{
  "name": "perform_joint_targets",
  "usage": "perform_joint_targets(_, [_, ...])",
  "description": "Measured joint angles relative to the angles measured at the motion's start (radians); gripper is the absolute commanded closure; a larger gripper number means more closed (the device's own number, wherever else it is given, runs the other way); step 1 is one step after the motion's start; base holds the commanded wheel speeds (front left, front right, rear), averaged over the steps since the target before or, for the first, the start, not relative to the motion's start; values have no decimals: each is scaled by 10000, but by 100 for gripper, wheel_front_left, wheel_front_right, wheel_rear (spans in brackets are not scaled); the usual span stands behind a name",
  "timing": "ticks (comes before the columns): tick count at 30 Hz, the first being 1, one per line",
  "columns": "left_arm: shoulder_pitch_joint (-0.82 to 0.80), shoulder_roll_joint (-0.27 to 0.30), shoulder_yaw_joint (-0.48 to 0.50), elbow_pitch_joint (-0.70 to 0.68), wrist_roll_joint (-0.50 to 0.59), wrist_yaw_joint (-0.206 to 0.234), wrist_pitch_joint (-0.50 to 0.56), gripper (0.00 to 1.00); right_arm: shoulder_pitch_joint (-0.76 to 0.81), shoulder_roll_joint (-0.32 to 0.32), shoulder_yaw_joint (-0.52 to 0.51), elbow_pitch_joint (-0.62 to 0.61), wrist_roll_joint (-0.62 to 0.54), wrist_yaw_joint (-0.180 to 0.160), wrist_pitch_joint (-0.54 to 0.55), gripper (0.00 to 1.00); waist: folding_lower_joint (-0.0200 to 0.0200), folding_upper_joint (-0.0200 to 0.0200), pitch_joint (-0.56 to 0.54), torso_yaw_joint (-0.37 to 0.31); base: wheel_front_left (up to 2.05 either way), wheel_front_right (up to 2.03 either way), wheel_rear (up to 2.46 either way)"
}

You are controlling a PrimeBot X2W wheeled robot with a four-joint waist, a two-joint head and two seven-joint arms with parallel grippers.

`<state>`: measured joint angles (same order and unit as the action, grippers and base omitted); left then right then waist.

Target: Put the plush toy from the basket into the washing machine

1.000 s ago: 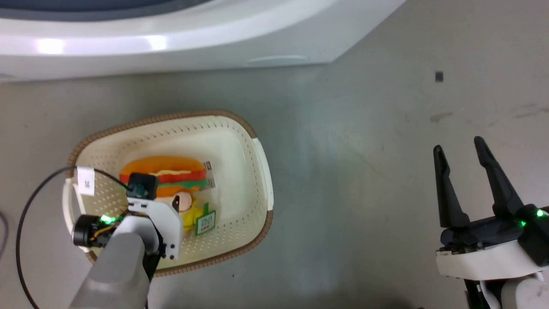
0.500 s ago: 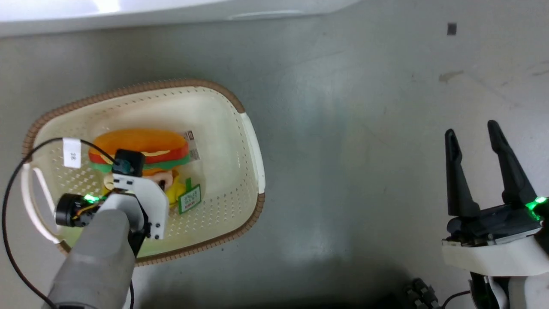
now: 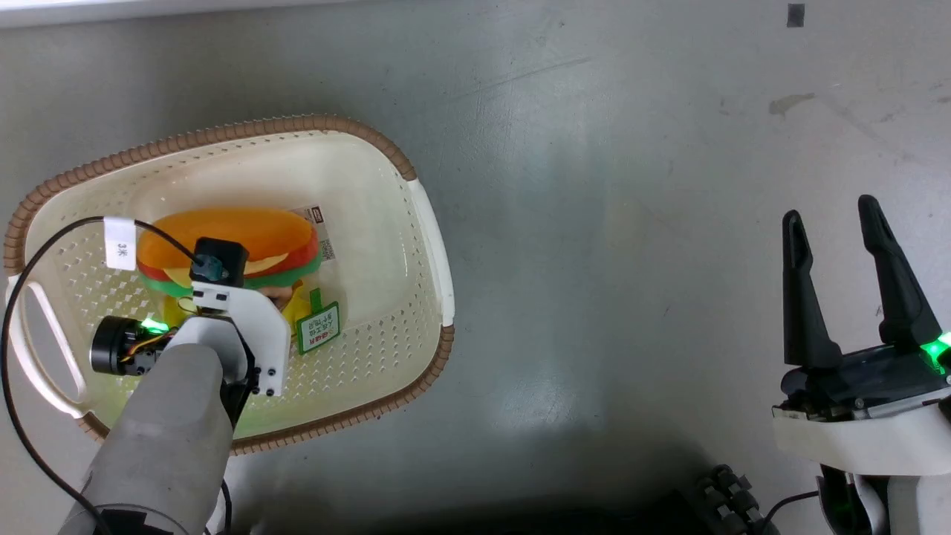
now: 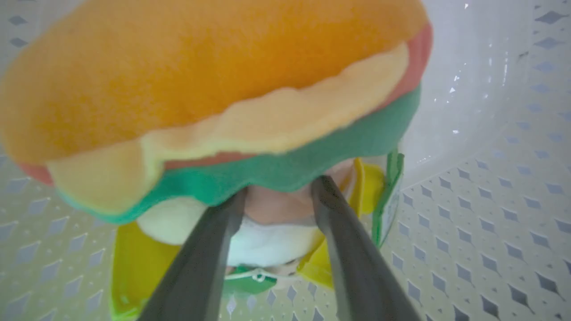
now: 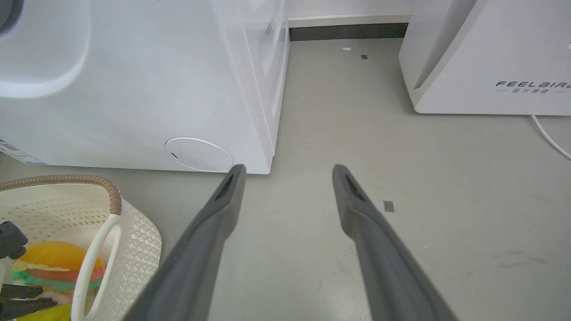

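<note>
The plush toy (image 3: pixel 238 234), with its orange bun and red, green and yellow layers, lies in the cream basket (image 3: pixel 223 134) on the floor at the left. My left wrist (image 3: pixel 230 319) reaches down into the basket over the toy. In the left wrist view my left gripper (image 4: pixel 279 191) is closing on the toy's (image 4: pixel 200 80) peach-pink part under the green layer. My right gripper (image 3: pixel 831 213) is open above bare floor at the lower right, holding nothing. The right wrist view shows the washing machine's (image 5: pixel 134 89) white front, the basket (image 5: pixel 58 180) and the toy (image 5: pixel 53 263).
The white FEELBIRD appliance (image 5: pixel 490 53) stands to the far right of the washer, with a white cable (image 5: pixel 548 138) on the floor beside it. A black cable with a white tag (image 3: pixel 119 241) loops over the basket's left side. Grey floor lies between basket and right gripper.
The head camera has tilted down, so the washer has slid out at the top. The toy's bun now looks more tilted in the basket. Left gripper has come down and is closing on it; right gripper stays open.
</note>
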<state>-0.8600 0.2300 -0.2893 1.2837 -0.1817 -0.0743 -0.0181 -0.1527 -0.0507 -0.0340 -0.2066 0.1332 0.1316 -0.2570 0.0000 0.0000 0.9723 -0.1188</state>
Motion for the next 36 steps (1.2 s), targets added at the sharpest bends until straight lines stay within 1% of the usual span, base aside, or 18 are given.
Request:
perform_joint_targets(4, [2, -25, -111, 17, -71, -173, 84, 100, -5, 0, 0, 12, 0, 0, 0, 0, 0, 0, -58, 21, 0, 0, 0])
perform_joint_targets(10, [105, -33, -153, 58, -165, -186, -44, 100, -18, 0, -4, 82, 0, 0, -2, 0, 0, 0, -324, 29, 0, 0, 0])
perform_joint_targets(15, [479, -92, -151, 63, -341, -215, -433, 100, -55, 0, 33, 326, 2, 0, -2, 0, 0, 0, -865, 34, 0, 0, 0])
perform_joint_targets(23, [1474, -347, -146, 71, -560, -226, -1521, 100, -91, 0, 29, 752, 88, 0, -2, 0, 0, 0, -2354, 42, 0, 0, 0])
perform_joint_targets(25, [1778, -382, -125, 71, -685, -228, -1841, 100, -46, 0, 6, 882, 88, 0, -2, 0, 0, 0, -2981, 85, 0, 0, 0])
perform_joint_targets(30, [2231, -462, -146, -21, -715, -255, -2240, 100, 113, 0, -36, 1072, 88, 0, -4, 0, -1, 0, -4003, 206, 0, 0, 0])
perform_joint_targets(33, [2548, -579, -144, -382, -782, -288, -2309, 100, 288, 0, -71, 1189, 88, 0, -2, 0, -1, 0, -4593, 316, 0, 0, 0])
perform_joint_targets(36, [3024, -625, 171, -1384, -1145, -349, -2360, 100, 491, 0, -111, 1298, 88, 0, -2, 0, -1, 0, -5164, 450, 0, 0, 0])
